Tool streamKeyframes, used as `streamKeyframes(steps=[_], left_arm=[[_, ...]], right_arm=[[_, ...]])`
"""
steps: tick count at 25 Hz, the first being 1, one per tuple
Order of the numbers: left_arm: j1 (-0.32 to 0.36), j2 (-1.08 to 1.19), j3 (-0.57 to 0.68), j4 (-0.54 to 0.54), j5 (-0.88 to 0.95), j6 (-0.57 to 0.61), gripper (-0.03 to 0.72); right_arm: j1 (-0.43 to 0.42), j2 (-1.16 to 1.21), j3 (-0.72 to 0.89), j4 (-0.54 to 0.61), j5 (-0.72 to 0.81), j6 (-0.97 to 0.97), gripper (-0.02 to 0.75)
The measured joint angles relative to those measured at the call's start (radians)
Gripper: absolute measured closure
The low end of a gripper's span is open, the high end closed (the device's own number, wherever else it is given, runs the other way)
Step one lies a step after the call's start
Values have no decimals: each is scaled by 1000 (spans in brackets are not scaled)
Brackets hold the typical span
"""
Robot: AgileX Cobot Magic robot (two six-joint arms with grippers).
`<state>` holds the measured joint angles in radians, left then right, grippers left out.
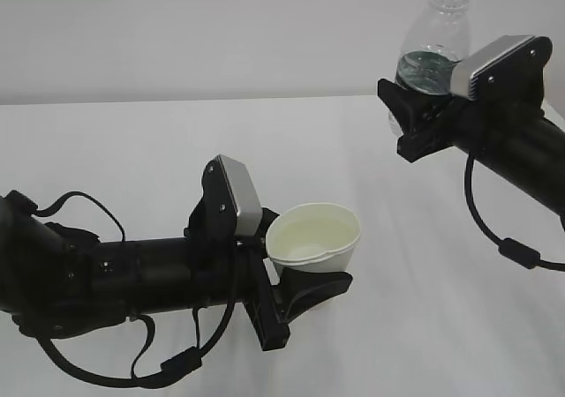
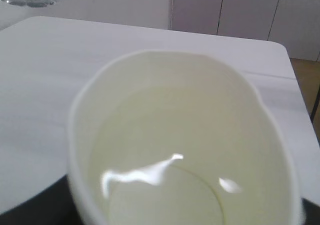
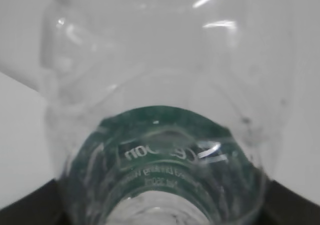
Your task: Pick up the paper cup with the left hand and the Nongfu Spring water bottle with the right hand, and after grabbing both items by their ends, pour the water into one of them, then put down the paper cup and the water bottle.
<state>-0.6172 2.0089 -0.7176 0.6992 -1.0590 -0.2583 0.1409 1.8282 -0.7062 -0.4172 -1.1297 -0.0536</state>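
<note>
You see left arm low, reaching rightward | left gripper (image 1: 296,282) clamped around paper cup (image 1: 314,236) | right arm raised | right gripper (image 1: 415,106) gripping water bottle (image 1: 434,48) upright

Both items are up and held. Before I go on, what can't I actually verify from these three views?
- Left gripper finger contact: the paper cup covers it in the exterior view and fills the left wrist view.
- Water left in the Nongfu Spring water bottle: the right gripper hides its base in the exterior view; the right wrist view is too close and blurred.
- Label text: too blurred to read.
- Water depth in the cup: only glints show.
</note>
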Motion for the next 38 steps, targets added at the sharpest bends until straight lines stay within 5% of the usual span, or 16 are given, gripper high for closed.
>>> streamKeyframes(steps=[15,38], left_arm=[[0,0,0,0,0,0,233],[0,0,0,0,0,0,233]], right_arm=[[0,0,0,370,42,-133,274],[0,186,0,440,61,-139,274]])
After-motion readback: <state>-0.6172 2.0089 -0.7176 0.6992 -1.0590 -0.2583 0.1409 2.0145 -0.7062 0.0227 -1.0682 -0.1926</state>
